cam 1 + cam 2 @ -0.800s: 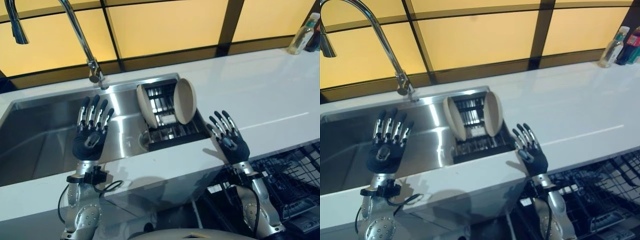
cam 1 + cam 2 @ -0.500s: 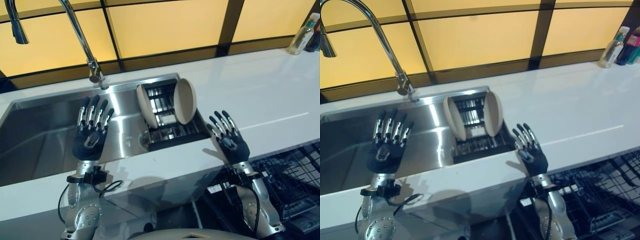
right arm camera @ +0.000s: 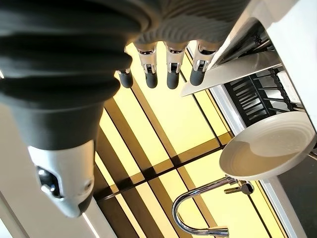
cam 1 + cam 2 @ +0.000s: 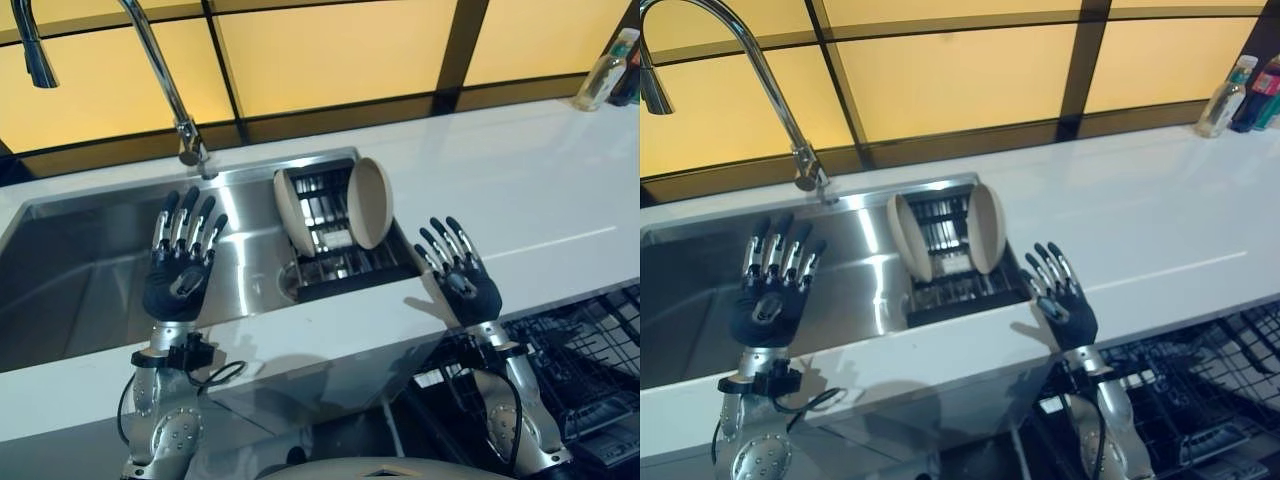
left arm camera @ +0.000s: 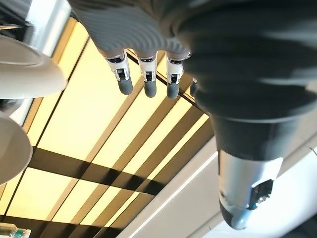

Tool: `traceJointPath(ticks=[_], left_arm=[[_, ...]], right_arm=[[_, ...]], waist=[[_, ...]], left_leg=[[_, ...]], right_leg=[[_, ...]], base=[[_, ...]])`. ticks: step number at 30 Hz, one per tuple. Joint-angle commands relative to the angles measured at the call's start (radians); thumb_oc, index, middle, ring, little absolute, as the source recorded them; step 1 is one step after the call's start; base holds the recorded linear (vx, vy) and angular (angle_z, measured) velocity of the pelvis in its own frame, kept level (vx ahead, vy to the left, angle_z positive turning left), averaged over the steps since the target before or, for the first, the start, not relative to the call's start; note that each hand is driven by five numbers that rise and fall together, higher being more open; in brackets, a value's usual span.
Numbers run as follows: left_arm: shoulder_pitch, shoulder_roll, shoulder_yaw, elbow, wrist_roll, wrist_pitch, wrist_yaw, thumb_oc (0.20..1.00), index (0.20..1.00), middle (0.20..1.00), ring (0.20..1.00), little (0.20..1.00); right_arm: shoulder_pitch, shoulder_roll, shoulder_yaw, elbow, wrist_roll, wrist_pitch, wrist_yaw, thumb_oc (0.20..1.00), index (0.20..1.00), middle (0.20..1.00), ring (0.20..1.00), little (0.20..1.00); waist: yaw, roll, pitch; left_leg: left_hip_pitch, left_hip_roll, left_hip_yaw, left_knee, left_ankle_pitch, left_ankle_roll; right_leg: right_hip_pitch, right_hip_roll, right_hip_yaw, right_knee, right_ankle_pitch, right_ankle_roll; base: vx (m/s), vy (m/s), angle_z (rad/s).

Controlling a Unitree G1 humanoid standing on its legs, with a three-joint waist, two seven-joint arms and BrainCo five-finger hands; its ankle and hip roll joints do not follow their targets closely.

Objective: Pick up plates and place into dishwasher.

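Two cream plates [image 4: 368, 203] stand on edge in the dark rack [image 4: 340, 255] at the sink's right end, so their rims are easy to grasp, while the left hand [image 4: 178, 275] and right hand [image 4: 462, 280] hover either side, fingers straight and empty.

White counter [image 4: 520, 190] with steel sink [image 4: 90, 260] set into it, tall faucet [image 4: 165, 85] at the sink's back edge. Black rack [image 4: 340, 245] sits in the sink's right end, holding two beige plates [image 4: 368, 203] on edge. Bottles [image 4: 603, 70] on counter's far right corner.
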Motion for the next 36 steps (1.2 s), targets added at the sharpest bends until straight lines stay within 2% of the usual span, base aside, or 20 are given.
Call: traceJointPath(ticks=[1,5,8,12,17,22,24,26,28,31,36], left_arm=[[-0.078,0.081,0.073,-0.042,0.189,-0.073,0.089,1.000,1.000,1.000,1.000,1.000],[-0.145,0.139,0.104,-0.020,0.412,-0.077,0.204,1.000,1.000,1.000,1.000,1.000],[-0.200,0.213,0.131,0.012,0.521,-0.066,0.249,1.000,1.000,1.000,1.000,1.000],[-0.269,0.301,0.137,0.054,0.660,-0.044,0.272,1.000,1.000,1.000,1.000,1.000],[-0.393,0.467,0.094,0.137,0.814,0.028,0.254,1.000,1.000,1.000,1.000,1.000],[-0.539,0.674,0.041,0.248,0.931,0.077,0.225,1.000,1.000,1.000,1.000,1.000],[-0.619,0.783,-0.006,0.312,0.976,0.091,0.204,1.000,1.000,1.000,1.000,1.000],[-0.670,0.835,-0.043,0.344,1.016,0.106,0.179,1.000,1.000,1.000,1.000,1.000],[-0.737,0.899,-0.111,0.369,1.030,0.135,0.109,1.000,1.000,1.000,1.000,1.000],[-0.829,0.950,-0.209,0.378,1.089,0.164,0.004,1.000,1.000,1.000,1.000,1.000],[-1.007,1.014,-0.415,0.396,1.157,0.173,-0.072,1.000,1.000,1.000,1.000,1.000]], right_arm=[[-0.045,0.017,-0.006,-0.083,0.016,-0.018,0.003,1.000,1.000,1.000,1.000,1.000],[-0.053,0.014,-0.003,-0.078,0.019,-0.001,0.005,1.000,1.000,1.000,1.000,1.000],[-0.065,0.013,-0.002,-0.076,0.018,0.019,0.007,1.000,1.000,1.000,1.000,1.000],[-0.080,0.015,0.004,-0.071,0.012,0.043,0.012,1.000,1.000,1.000,1.000,1.000],[-0.107,0.008,0.015,-0.048,0.012,0.062,0.015,1.000,1.000,1.000,1.000,1.000],[-0.124,-0.014,0.017,-0.042,0.020,0.081,0.003,1.000,1.000,1.000,1.000,1.000],[-0.130,-0.031,0.017,-0.035,0.027,0.086,0.007,1.000,1.000,1.000,1.000,1.000],[-0.133,-0.038,0.014,-0.032,0.033,0.088,0.009,1.000,1.000,1.000,1.000,1.000],[-0.139,-0.052,0.018,-0.024,0.038,0.085,0.010,1.000,1.000,1.000,1.000,1.000],[-0.146,-0.065,0.026,-0.016,0.046,0.079,0.006,1.000,1.000,1.000,1.000,1.000],[-0.160,-0.089,0.044,-0.002,0.066,0.067,-0.004,1.000,1.000,1.000,1.000,1.000]], waist=[[-0.019,-0.044,-0.035],[-0.040,-0.035,-0.046],[-0.054,-0.026,-0.053],[-0.070,-0.016,-0.060],[-0.093,0.004,-0.068],[-0.111,0.024,-0.072],[-0.120,0.036,-0.075],[-0.123,0.040,-0.075],[-0.127,0.047,-0.075],[-0.129,0.053,-0.075],[-0.132,0.059,-0.072]], left_leg=[[-0.006,-0.020,-0.005,0.001,-0.066,0.037],[-0.001,-0.017,0.007,0.001,-0.063,0.034],[0.002,-0.016,0.016,0.001,-0.061,0.034],[0.005,-0.014,0.028,0.001,-0.057,0.033],[0.009,-0.014,0.043,0.001,-0.053,0.035],[0.013,-0.014,0.058,0.002,-0.053,0.036],[0.014,-0.014,0.065,0.003,-0.054,0.036],[0.014,-0.015,0.067,0.003,-0.055,0.035],[0.014,-0.016,0.068,0.004,-0.056,0.034],[0.013,-0.017,0.067,0.005,-0.057,0.034],[0.016,-0.018,0.067,0.009,-0.062,0.034]], right_leg=[[-0.056,-0.033,0.043,-0.009,0.046,0.067],[-0.058,-0.030,0.054,-0.005,0.044,0.069],[-0.060,-0.031,0.061,-0.004,0.045,0.071],[-0.061,-0.031,0.071,-0.002,0.045,0.074],[-0.064,-0.034,0.078,0.004,0.046,0.082],[-0.065,-0.037,0.082,0.008,0.046,0.087],[-0.065,-0.039,0.084,0.010,0.046,0.091],[-0.065,-0.039,0.084,0.010,0.046,0.093],[-0.065,-0.040,0.084,0.010,0.046,0.096],[-0.065,-0.041,0.081,0.013,0.044,0.100],[-0.064,-0.044,0.077,0.022,0.041,0.105]], base=[[0.00,0.000,0.00],[0.02,0.014,-0.03],[0.01,0.016,-0.04],[0.02,0.025,-0.08],[0.03,0.027,-0.09],[0.04,0.028,-0.08],[0.02,0.016,-0.03],[0.00,0.000,0.00],[0.00,0.000,0.00],[0.00,0.000,0.00],[0.01,0.001,0.00]])
